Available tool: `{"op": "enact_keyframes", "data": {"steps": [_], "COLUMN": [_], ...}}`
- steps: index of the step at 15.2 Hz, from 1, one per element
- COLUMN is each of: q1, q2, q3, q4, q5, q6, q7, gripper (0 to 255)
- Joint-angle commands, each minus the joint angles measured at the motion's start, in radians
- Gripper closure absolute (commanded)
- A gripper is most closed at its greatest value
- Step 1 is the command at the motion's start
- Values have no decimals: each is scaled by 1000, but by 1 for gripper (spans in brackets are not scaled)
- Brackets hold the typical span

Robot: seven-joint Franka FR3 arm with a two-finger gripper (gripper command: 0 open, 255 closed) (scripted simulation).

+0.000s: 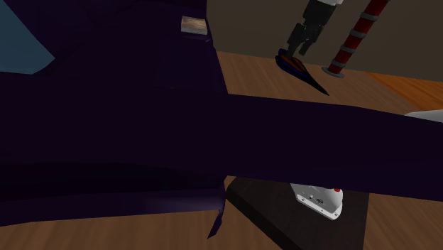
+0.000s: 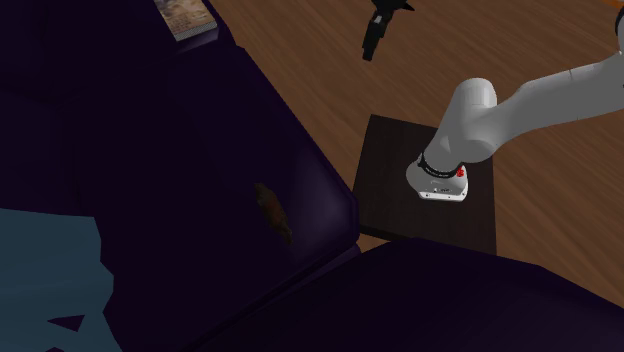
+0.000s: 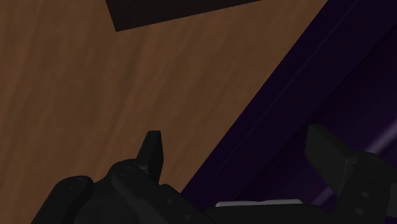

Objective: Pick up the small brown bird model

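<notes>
The small brown bird model (image 2: 271,209) lies on the dark purple sofa (image 2: 180,150), close to the sofa edge that faces the stand. My gripper (image 2: 373,42) hangs over the wooden floor, well away from the bird towards the second exterior view's top. In the wrist view the gripper (image 3: 242,156) is open: its fingers (image 3: 151,153) stand wide apart with nothing between them, over the line where floor meets sofa. In the shoulder view the gripper (image 1: 298,50) points down at the top of the picture.
The sofa (image 1: 106,121) blocks much of the shoulder view. A red-and-white striped post (image 1: 353,42) stands beside the gripper. A dark pointed object (image 1: 302,71) lies under it. The arm's base (image 2: 442,178) sits on the dark stand (image 2: 400,200). A light blue cushion (image 2: 50,270) lies on the sofa.
</notes>
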Motion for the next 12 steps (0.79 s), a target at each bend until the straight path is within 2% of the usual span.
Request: {"op": "enact_keyframes", "data": {"steps": [1,6,12], "q1": [0,10,17], "q2": [0,-6,45], "q3": [0,132,293], "q4": [0,-24,-2], "q5": [0,89,190], "q6": [0,13,46], "q7": [0,191,418], "gripper": [0,0,0]}}
